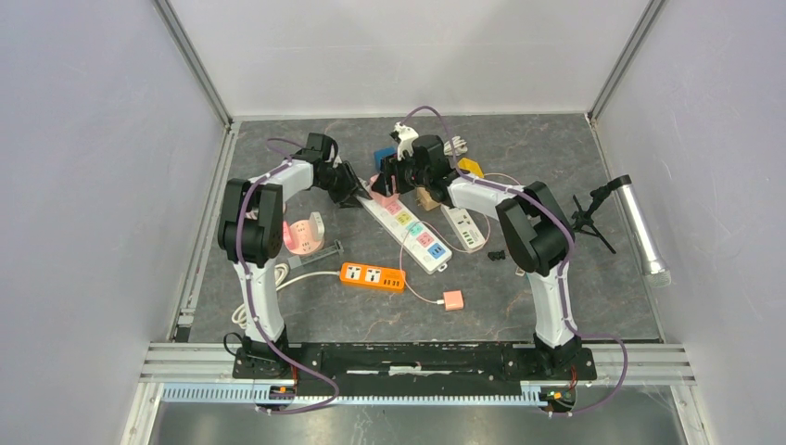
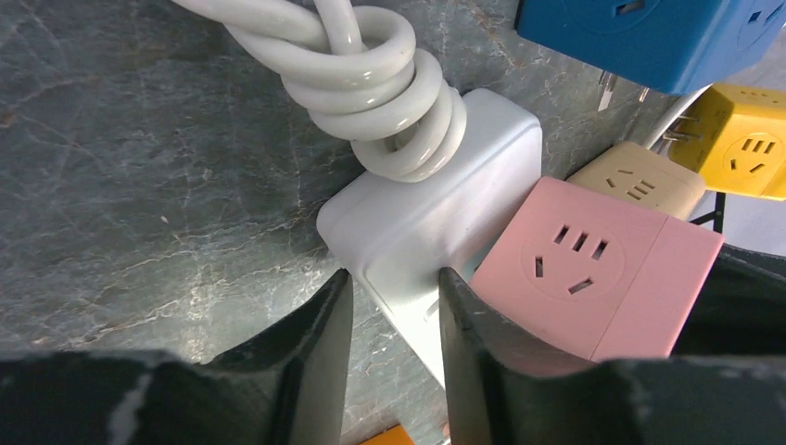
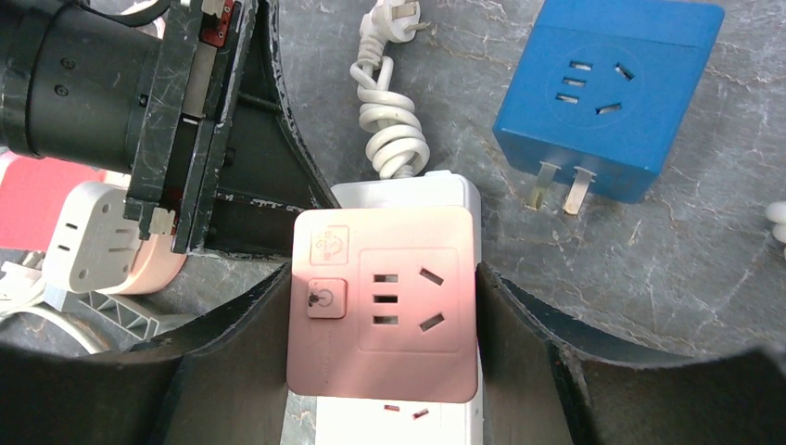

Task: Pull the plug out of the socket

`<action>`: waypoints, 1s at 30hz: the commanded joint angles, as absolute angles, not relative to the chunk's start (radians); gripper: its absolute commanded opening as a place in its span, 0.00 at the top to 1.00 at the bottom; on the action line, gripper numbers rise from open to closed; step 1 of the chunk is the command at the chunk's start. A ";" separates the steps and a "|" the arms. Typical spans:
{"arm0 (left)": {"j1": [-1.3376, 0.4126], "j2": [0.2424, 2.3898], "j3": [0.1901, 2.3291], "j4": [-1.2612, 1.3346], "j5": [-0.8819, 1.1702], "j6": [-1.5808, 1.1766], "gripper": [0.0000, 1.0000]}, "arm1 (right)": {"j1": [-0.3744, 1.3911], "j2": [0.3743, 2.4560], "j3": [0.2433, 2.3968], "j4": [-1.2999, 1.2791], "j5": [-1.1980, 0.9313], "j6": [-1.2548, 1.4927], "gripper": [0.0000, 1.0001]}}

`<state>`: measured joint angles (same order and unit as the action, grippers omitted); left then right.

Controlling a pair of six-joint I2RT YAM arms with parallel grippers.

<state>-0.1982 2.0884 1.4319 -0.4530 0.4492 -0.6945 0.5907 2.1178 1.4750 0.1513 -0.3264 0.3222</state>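
Pink plug [image 3: 380, 320] clamped in right gripper [image 3: 380, 278], clear only from its wrist; left gripper [image 2: 394, 278], slightly parted, straddles white strip [image 2: 445, 185]

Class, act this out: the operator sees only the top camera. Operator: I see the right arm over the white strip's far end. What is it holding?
Observer: The right jaws press both sides of a pink adapter seated on the white power strip.
Operator: Anything on its top?
Observer: One socket face and two small buttons.
Operator: And the left arm?
Observer: Its jaws stand apart at the strip's end, by the coiled white cord.
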 commanded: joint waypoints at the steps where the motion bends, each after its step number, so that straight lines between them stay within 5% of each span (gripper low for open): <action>1: -0.221 2.179 1.396 -0.470 0.371 -0.688 0.60 | 0.629 2.083 1.577 0.482 -0.581 0.523 1.00; 16: -0.221 2.225 1.474 -0.605 0.308 -0.666 0.70 | 0.554 2.027 1.527 0.667 -0.600 0.716 1.00; 25: -0.221 2.220 1.465 -0.607 0.302 -0.660 0.71 | 0.561 1.998 1.454 0.397 -0.478 0.382 1.00; 27: -0.221 2.218 1.467 -0.614 0.299 -0.658 0.71 | 0.561 1.983 1.433 0.380 -0.460 0.360 0.82; 30: -0.221 2.219 1.465 -0.614 0.301 -0.658 0.71 | 0.561 1.968 1.431 0.346 -0.422 0.335 0.38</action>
<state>-0.1959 2.1315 1.5139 -0.5232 0.4522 -0.6960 0.5663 2.0121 1.4464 0.4023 -0.4816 0.4328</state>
